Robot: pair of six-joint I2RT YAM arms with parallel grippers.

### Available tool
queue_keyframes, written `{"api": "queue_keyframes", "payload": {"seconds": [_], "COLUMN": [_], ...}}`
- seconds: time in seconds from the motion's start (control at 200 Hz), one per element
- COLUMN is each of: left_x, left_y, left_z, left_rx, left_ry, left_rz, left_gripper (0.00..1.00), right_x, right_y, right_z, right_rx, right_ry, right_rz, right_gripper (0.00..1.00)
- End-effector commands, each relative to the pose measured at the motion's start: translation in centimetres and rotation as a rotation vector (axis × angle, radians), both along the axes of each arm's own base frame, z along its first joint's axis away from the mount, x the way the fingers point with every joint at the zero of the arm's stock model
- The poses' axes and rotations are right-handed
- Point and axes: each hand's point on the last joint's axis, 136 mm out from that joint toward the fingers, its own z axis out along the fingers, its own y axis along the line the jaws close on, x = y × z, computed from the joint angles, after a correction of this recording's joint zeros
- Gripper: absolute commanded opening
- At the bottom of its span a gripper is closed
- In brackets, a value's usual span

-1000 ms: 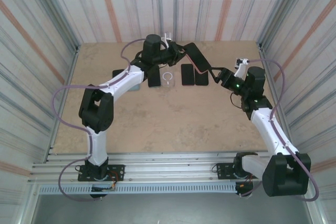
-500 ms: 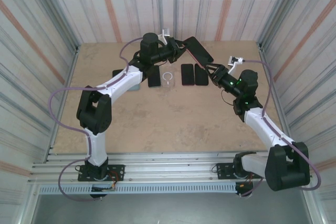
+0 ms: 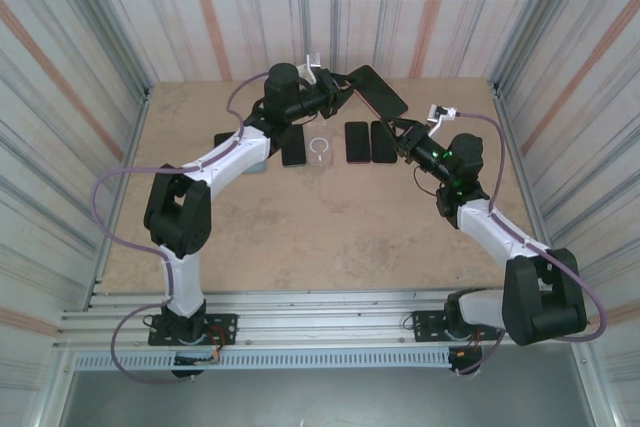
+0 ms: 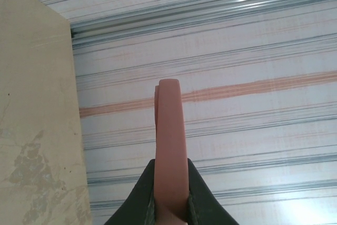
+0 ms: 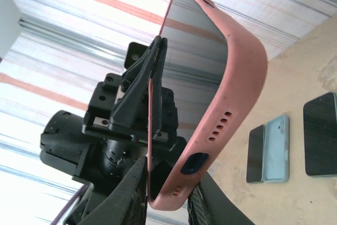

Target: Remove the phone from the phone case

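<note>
Right gripper is pinched narrow on the port end of the case, phone seated inside, long axis rising away from it, all held aloft over the tabletop's far edge by left gripper clamped on the opposite side.

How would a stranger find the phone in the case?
Look at the far end of the table, where the two arms meet. There the left gripper and right gripper hold one phone in the air. Only it wears a pink case; the other phones lie flat.
</note>
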Motion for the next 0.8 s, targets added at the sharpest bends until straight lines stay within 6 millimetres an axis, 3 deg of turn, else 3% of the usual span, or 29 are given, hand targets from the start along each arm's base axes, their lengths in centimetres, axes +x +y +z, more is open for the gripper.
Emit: {"api": "queue_keyframes", "payload": {"seconds": [0.0,0.266,0.501,0.792], "left_x": [-1.7,-1.8,-1.9,-1.7], "left_y": [1.4,1.7,2.1,2.3], "left_z": [6.2,6.9,8.1,8.0], "left_rx": [-0.100,-0.157,-0.247,-0.302], "left_ry": [-0.114,-0.083,-0.037,0.035], "left_rz": [0.001,-0.001,-0.008,-0.005], "left_gripper": [0.00,0.00,0.00,0.00], "right_x": [0.1,0.0,-0.3,-0.9], "right_y": [0.1,0.3,0.5,0.2], "right_z": [0.9,0.6,1.3,1.5], "right_rx": [0.023,0.007,-0.050,-0.147], "right_ry": [-0.032,-0.041,-0.124,-0.238], "right_rz": [-0.006,0.008,0.009,-0.023], "right_gripper": [0.18,0.07,0.07,0.08]}}
